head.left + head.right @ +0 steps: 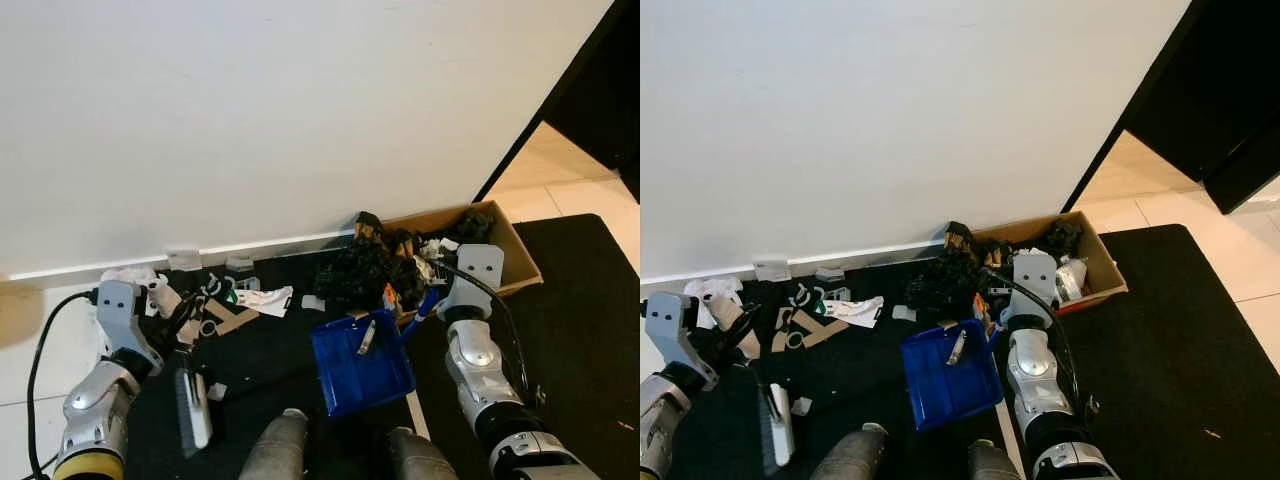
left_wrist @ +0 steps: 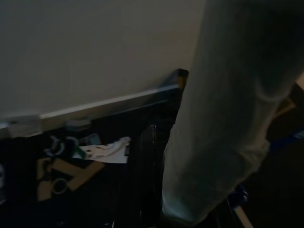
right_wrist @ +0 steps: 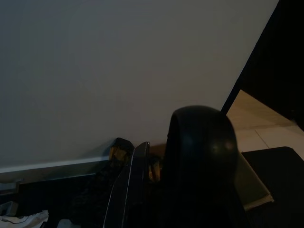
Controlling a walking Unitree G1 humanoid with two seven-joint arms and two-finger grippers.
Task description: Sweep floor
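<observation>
Both silver arms forward and low, left claw (image 1: 185,315) and right claw (image 1: 425,300) each gripping something.

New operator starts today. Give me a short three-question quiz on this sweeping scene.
1. True or false: the blue plastic dustpan lies on the black mat.
2. Which tool is at the white-backed hand brush: A left, B right?
3. Fill in: the brown cardboard box stands against the white ____.

Key:
1. True.
2. A; the left tool is just above the brush, while the right tool is at the dustpan's handle.
3. Wall.
</observation>
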